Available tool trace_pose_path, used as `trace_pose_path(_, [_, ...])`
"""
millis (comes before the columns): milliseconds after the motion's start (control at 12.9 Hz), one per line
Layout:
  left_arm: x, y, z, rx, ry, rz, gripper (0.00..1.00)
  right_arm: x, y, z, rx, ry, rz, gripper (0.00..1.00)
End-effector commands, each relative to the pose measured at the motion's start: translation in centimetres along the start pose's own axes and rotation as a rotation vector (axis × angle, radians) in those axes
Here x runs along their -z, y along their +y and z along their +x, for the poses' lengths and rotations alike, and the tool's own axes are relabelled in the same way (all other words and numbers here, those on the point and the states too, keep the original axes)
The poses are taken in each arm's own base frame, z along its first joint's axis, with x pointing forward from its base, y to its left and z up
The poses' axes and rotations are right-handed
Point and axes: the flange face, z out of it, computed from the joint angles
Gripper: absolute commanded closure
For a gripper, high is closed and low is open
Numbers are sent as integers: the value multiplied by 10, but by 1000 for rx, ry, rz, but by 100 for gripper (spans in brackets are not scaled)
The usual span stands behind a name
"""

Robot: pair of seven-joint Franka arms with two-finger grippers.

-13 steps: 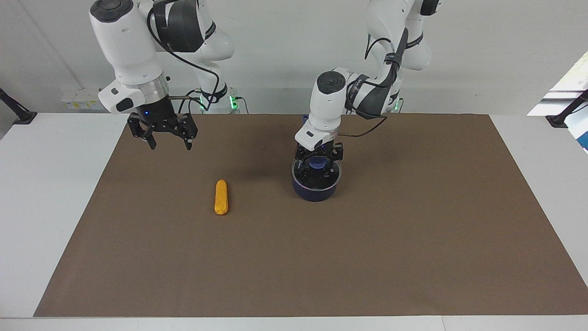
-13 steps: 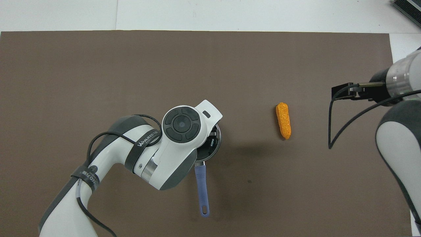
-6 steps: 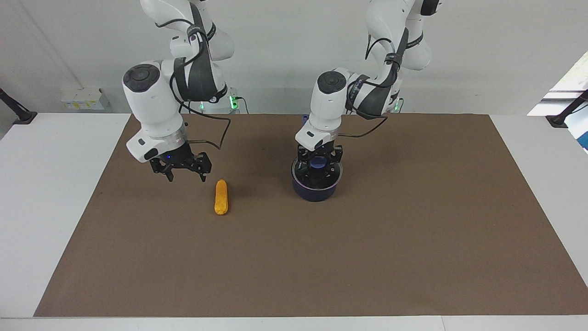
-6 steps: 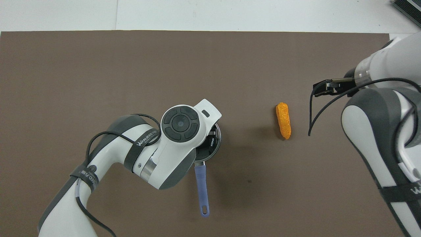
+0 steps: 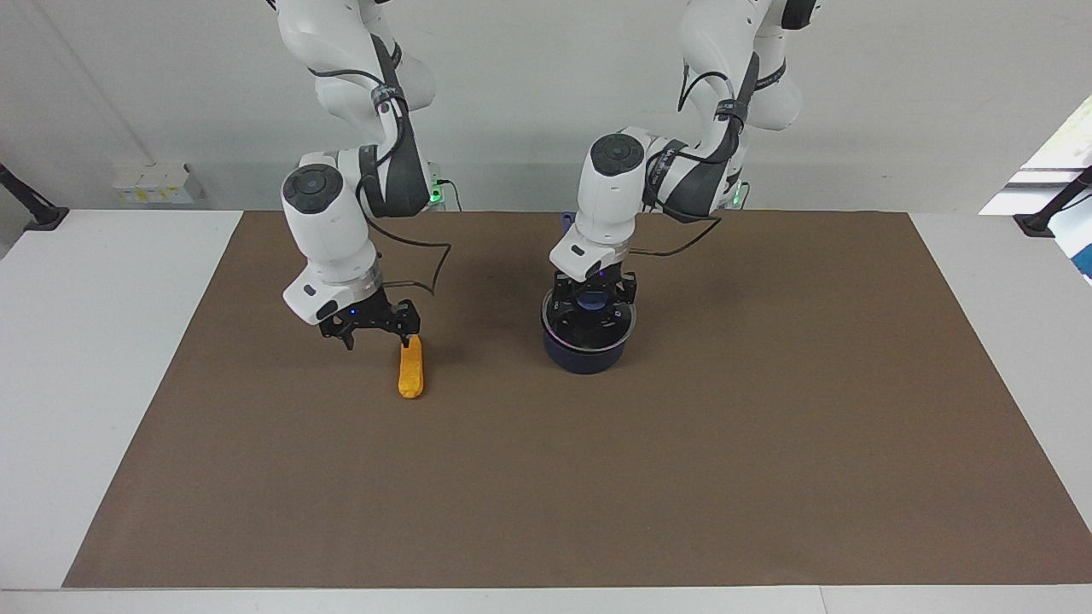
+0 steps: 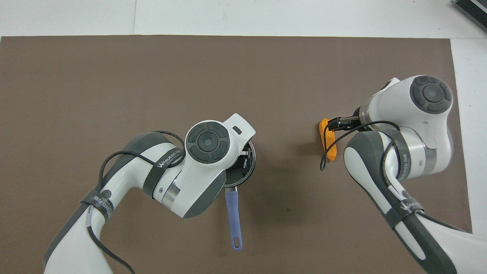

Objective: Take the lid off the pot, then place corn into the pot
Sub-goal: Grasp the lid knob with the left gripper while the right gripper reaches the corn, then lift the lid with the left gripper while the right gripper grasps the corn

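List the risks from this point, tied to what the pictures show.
1. The right hand is low, offset to one side of the corn; descending so, a finger may knock the cob and roll it.
2. The lid still sits on the pot, the left hand at its knob; a slipping lift could drop the glass or drag the pot.
3. Corn arriving early meets a closed pot.

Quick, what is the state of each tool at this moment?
Left tool: at the lid knob on the pot; grip cannot be told.
Right tool: open, beside the corn, holding nothing.
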Motion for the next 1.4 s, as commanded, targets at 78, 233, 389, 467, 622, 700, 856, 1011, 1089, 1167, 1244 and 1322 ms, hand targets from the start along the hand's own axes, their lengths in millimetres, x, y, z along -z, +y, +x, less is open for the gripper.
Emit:
trace_pose_path(78, [20,-19,17,28,24,4,100,-36,-6,2,32,16,10,0])
trace_pose_path(233, [26,-34,25,49,30,4,100,-61,-13,-1,50,19,10,0])
trace_pose_path(389, [32,-56,37,61,32,8,100,-74,-21,-2,62,28,13,0])
trace_pose_path(467, [32,-68,42,59,26,13,100,-77,-21,-2,65,25,13,0])
trace_pose_path(622, [35,-92,52,53,20,19,100,-78,-21,-3,80,24,12,15])
trace_pose_path(700, [34,-107,58,30,17,23,100,-80,-21,-3,81,20,12,32])
trace_pose_path(856, [32,-139,66,0,-9,36,100,-81,-21,-3,82,16,12,37])
trace_pose_path(1011, [28,-176,76,-32,-20,39,100,-81,-21,-3,81,16,12,37])
trace_pose_path(1089, [25,-201,81,-61,-28,41,100,-82,-21,-3,79,15,11,47])
trace_pose_path(1167, [22,-222,85,-87,-30,40,100,-82,-21,-3,79,16,12,55])
trace_pose_path(1244, [21,-242,89,-115,-27,39,100,-82,-21,-3,77,16,13,66])
trace_pose_path(1322, [19,-262,93,-132,-24,38,100,-82,-21,-3,75,18,13,71])
